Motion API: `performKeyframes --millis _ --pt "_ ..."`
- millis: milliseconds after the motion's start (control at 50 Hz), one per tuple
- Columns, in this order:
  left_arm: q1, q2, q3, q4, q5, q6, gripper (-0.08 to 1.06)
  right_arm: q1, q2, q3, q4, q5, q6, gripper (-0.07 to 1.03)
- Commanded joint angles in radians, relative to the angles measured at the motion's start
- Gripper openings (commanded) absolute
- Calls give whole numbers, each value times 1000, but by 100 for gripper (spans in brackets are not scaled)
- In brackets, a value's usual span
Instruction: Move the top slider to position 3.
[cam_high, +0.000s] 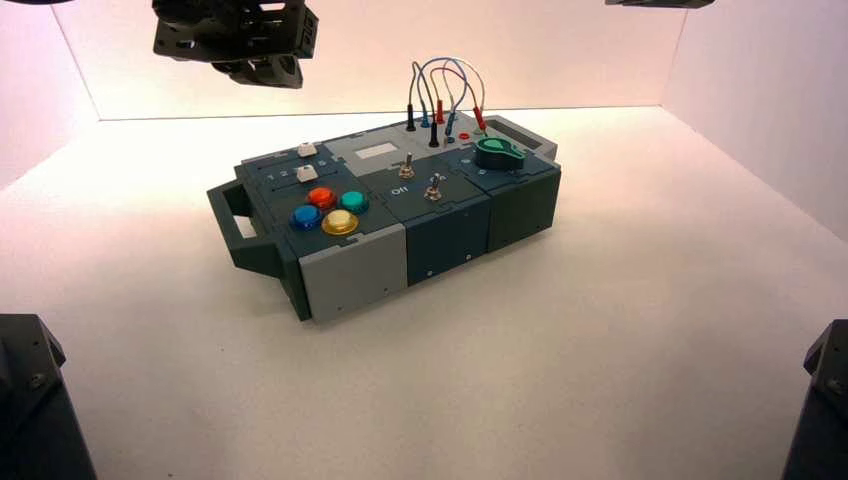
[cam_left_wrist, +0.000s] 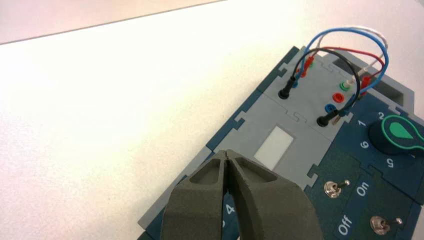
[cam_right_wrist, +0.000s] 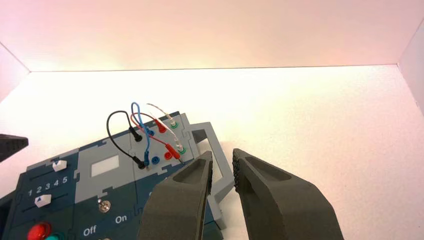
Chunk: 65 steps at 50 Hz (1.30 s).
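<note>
The top slider (cam_high: 307, 150) is a small white cap on the box's dark teal left part, with a matching second cap (cam_high: 306, 173) just in front of it. The right wrist view shows the top slider (cam_right_wrist: 59, 164) near the 4-5 end of a printed "1 2 3 4 5" row, and position 3 (cam_right_wrist: 48, 186) is legible. My left gripper (cam_left_wrist: 227, 152) is shut on nothing. It hangs high over the box's back left (cam_high: 262, 66), apart from the sliders. My right gripper (cam_right_wrist: 223, 167) is open above the box's right-end handle.
Round coloured buttons (cam_high: 328, 208) sit in front of the sliders. Two toggle switches (cam_high: 406, 170) stand mid-box, a green knob (cam_high: 498, 153) at the right, and looped wires (cam_high: 445, 95) rise at the back. A handle (cam_high: 240, 215) juts from the left end. Dark arm bases (cam_high: 30, 400) fill the lower corners.
</note>
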Motion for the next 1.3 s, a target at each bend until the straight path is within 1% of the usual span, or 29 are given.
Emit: performKeyframes --millis 20,200,400,500,720,880,1120,1300 --pt "-6 -5 -35 2 26 2 -3 -2 -9 -12 -2 -9 -2 24" --pt "-6 3 -66 3 110 12 -3 -2 -11 -11 -2 -9 -2 24" --pt "-6 63 -115 5 196 18 -3 -2 -29 -5 -2 -9 -2 24" --pt "-6 97 -143 5 241 28 -3 -5 -46 2 -2 -15 -2 24" --pt "-9 121 -156 5 245 31 -3 -3 -107 32 -2 -49 -2 24" --pt "-9 141 -163 5 232 31 -3 -3 -149 48 0 -54 -2 24" --pt "-9 169 -170 5 232 31 -3 -5 -153 49 0 -55 -2 24" --pt "-9 169 -169 5 235 31 -3 -5 -153 51 0 -64 -2 24"
